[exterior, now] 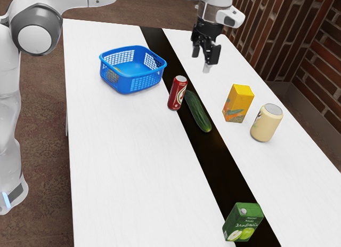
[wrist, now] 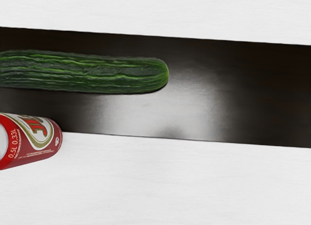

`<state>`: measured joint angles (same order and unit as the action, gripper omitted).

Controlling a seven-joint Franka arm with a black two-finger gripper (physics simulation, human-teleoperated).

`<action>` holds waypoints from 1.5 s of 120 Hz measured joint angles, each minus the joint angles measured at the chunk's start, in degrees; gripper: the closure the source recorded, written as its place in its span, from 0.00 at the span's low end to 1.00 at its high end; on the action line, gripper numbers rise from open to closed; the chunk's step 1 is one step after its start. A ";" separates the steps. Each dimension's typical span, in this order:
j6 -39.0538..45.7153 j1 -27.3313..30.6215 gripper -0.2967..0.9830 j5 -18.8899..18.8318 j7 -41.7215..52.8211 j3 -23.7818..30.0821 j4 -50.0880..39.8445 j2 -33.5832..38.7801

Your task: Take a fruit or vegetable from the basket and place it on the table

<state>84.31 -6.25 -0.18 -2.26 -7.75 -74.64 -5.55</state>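
- Green apple-print carton, upright, nearest the camera on the dark strip.
- My black gripper hovers near the far edge, jaws spread, released.
- Long green cucumber lies beside the red can, outside the blue plastic basket.

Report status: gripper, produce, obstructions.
Gripper open, above table. Cucumber on dark strip, outside basket. Something yellowish in basket, unidentifiable. Red can between basket and cucumber.
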 joint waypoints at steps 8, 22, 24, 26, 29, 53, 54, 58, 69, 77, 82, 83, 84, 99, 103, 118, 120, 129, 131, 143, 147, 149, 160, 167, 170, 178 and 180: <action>0.29 -0.03 0.23 0.00 -0.06 0.01 0.00 0.01; 0.61 -0.02 0.23 0.00 -0.14 0.02 0.00 0.03; 0.64 -0.02 0.23 0.00 -0.15 0.01 0.00 0.02; 0.67 -0.02 0.23 0.00 -0.17 0.00 0.00 0.02; 0.71 -0.15 0.23 0.11 -0.18 -0.20 0.00 0.01; 1.05 -0.50 0.23 2.66 -0.28 -5.32 1.18 0.01; 1.06 -0.56 0.23 2.70 -0.28 -5.69 1.33 0.02; 1.08 -0.77 0.23 2.85 -0.31 -7.32 1.72 0.04; 1.07 -0.47 0.23 3.16 -0.37 -12.02 1.91 0.05; 1.02 0.21 0.23 3.28 -0.43 -14.78 1.63 0.01; 0.99 0.46 0.23 3.31 -0.49 -16.12 1.47 -0.04; 0.99 0.50 0.23 3.32 -0.51 -16.35 1.37 -0.06; 0.98 0.54 0.23 3.33 -0.52 -16.55 1.27 -0.07; 0.92 -0.02 0.23 3.44 -0.66 -21.50 0.35 -1.75; 0.91 0.08 0.23 3.46 -0.69 -22.70 0.23 -2.34; 0.89 0.13 0.23 3.48 -0.77 -26.66 -0.44 -4.43; 0.89 0.23 0.23 3.50 -0.78 -27.09 -0.48 -4.73; 0.91 1.69 0.23 3.58 -0.80 -28.04 -0.58 -6.16; 0.91 2.07 0.23 3.60 -0.80 -28.11 -0.59 -6.45; 1.02 2.98 0.23 3.70 -0.86 -28.27 -0.55 -7.85; 1.06 3.08 0.23 3.72 -0.87 -28.29 -0.51 -8.28; 1.09 3.15 0.23 3.74 -0.88 -28.29 -0.49 -8.47; 1.26 3.89 0.23 3.72 -0.92 -28.34 -0.40 -9.17; 1.40 4.28 0.23 3.61 -0.95 -28.36 -0.74 -9.18; 1.44 4.35 0.23 3.54 -0.97 -28.37 -0.97 -9.12; 2.19 4.71 0.23 3.45 -0.99 -28.39 -2.55 -8.88; 2.59 4.82 0.23 3.46 -0.99 -28.38 -3.32 -8.75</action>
<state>86.90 -1.43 3.28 -3.25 -36.13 -77.96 -14.30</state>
